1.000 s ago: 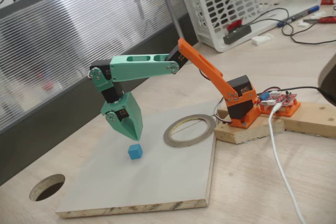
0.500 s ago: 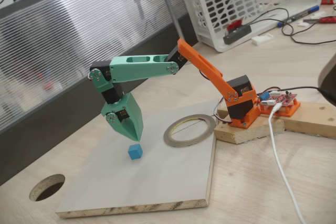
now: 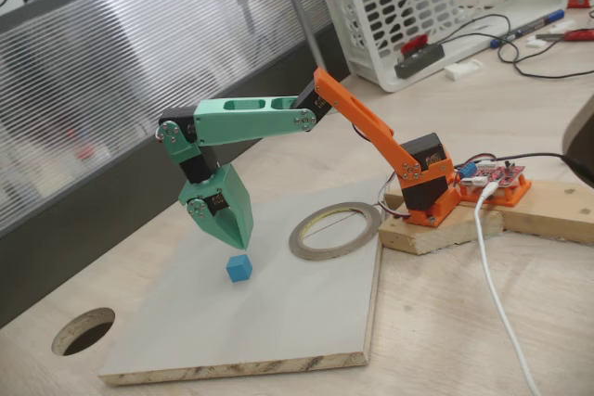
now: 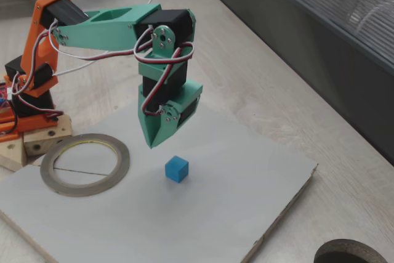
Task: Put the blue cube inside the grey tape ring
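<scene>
Round cut-out hole (image 4: 351,253) in the tabletop cropped by the bottom edge, white basket (image 3: 436,6) cut off at the top, pincer (image 3: 238,241) jaws pressed to one point (gap indiscernible)

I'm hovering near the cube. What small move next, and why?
Probably open the end effector and lower it over the blue cube. It hangs above the cube with jaws together, not touching it, and the cube sits outside the grey tape ring.

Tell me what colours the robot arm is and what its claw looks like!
The arm is mint green at the front and bright orange near its base, with black motors at the joints. Thin red and white wires loop along it. Its gripper is a pointy green wedge.
</scene>
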Action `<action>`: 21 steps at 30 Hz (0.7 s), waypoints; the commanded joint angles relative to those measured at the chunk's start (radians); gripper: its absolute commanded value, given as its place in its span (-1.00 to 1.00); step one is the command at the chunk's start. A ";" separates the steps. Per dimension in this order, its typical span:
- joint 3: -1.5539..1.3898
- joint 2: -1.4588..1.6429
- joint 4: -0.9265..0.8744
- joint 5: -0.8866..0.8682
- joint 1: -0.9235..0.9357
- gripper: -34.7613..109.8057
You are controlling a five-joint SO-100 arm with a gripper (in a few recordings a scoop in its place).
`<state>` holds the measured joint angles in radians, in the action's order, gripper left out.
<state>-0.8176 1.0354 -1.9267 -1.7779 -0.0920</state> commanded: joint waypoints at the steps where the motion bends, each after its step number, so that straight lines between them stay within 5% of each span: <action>1: 0.029 0.044 0.002 -0.014 -0.015 -0.50; 15: 0.029 0.041 -0.084 -0.015 -0.014 0.95; 21: 0.025 0.026 -0.084 -0.012 -0.014 0.93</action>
<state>-0.8176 1.0339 -1.9896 -1.7779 -0.0920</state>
